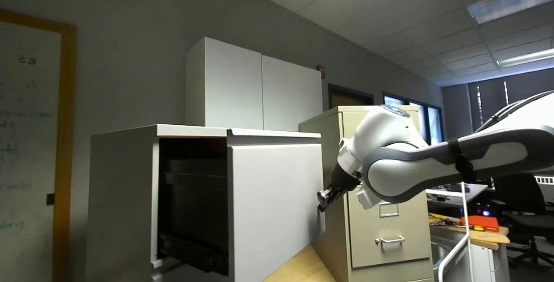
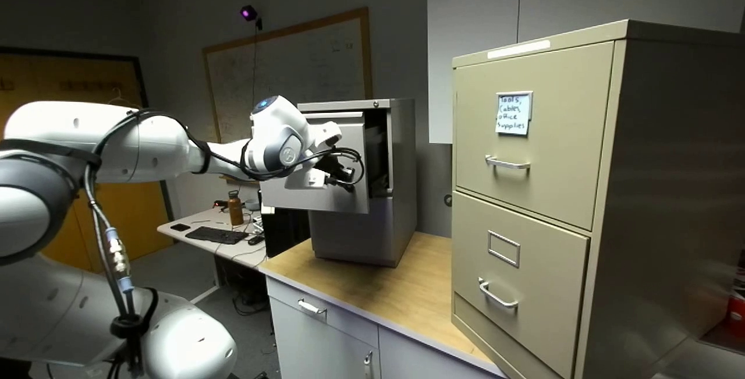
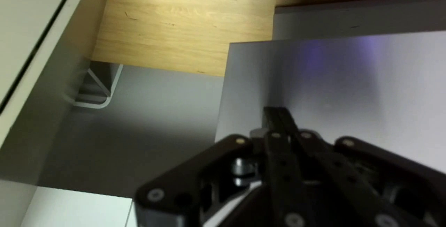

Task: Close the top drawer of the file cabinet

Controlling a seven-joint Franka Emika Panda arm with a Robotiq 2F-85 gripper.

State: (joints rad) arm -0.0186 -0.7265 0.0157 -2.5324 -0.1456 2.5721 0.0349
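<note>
Top drawer [image 1: 277, 199] is out of the file cabinet [image 1: 121, 204]; its dark inside shows past the front panel in both exterior views. Lower drawer front [image 2: 353, 232] sits recessed underneath. File cabinet stands on the wooden surface [image 2: 425, 286], toward the back left corner as seen in an exterior view, base set back from the front edge. Top drawer juts toward that front edge.

Pincer [image 3: 277, 111]: pressed together. It's at the flat front of the top drawer, lower half, near the side edge that faces the beige cabinet [image 2: 524, 207]. Looks like contact in the wrist view, but can't confirm. Wrist view also has the surface along the top of the frame, beige cabinet down the left.

Beige cabinet is at the surface's right end in an exterior view, well apart from the file cabinet, wood showing between. Note [image 2: 513, 113] on its upper drawer [image 2: 559, 134] reads "Tools, Cables, office supplies". White cupboard [image 1: 259, 87] is up on the wall [image 1: 130, 56]. Arm [image 1: 402, 171] extends in from frame right in an exterior view.
</note>
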